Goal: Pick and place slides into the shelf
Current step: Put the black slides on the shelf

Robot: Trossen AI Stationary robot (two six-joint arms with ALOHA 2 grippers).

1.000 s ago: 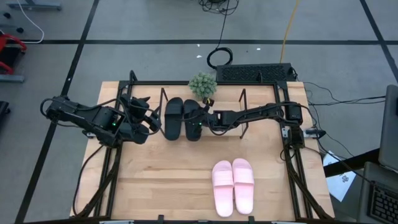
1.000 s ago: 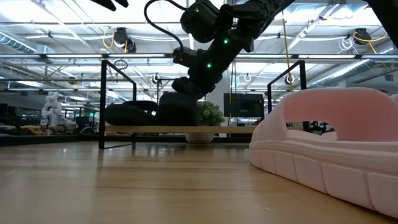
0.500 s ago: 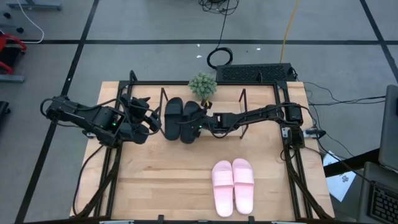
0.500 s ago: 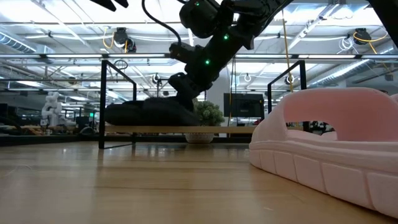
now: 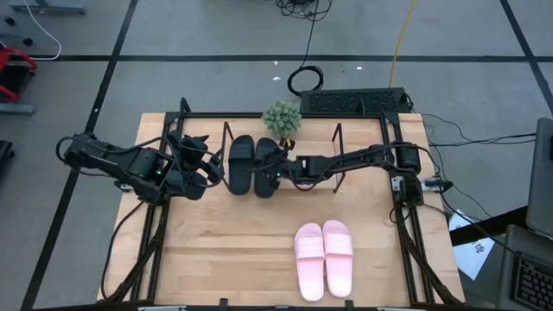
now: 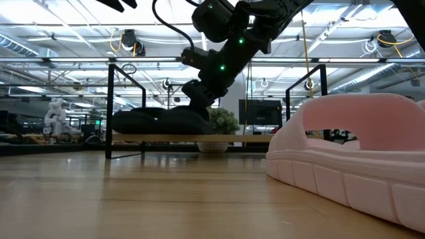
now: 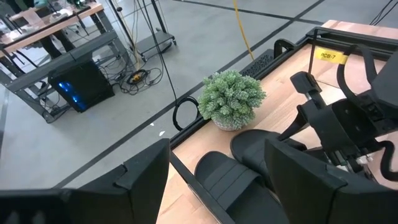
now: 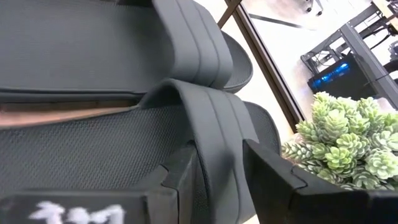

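- On the shelf [image 5: 337,136]: two black slides [image 5: 253,164] side by side, beside one potted plant [image 5: 282,117].
- Near the counter [image 5: 225,250] front edge: two pink slides [image 5: 325,257].
- Right gripper [image 5: 275,173]: fingers parted astride one black slide's strap.
- Left gripper [image 5: 214,169]: partly open, empty, beside the shelf.

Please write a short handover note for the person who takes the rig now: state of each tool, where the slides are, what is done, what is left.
Left tool: open, empty, waiting beside the shelf's left end.
Right tool: fingers parted astride the strap of the second black slide, no firm grip visible.
Black pair: both on the shelf, side by side; first black slide is on the left.
Pink pair: on the table, near the front edge.
Done: black pair shelved.
Left: withdraw the right tool, then shelve both pink slides.
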